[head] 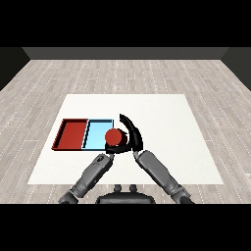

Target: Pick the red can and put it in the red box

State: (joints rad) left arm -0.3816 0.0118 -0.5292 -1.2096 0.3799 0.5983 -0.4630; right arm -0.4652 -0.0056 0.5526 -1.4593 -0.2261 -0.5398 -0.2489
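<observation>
Can (115,136), red, upright, top toward camera, over light blue tray (96,133) right edge; left hand (132,135) fingers curled round it.

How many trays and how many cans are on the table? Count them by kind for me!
Trays: 2, the red tray and the light blue tray
Cans: 1, the red can, in the left hand
Total: 3
</observation>
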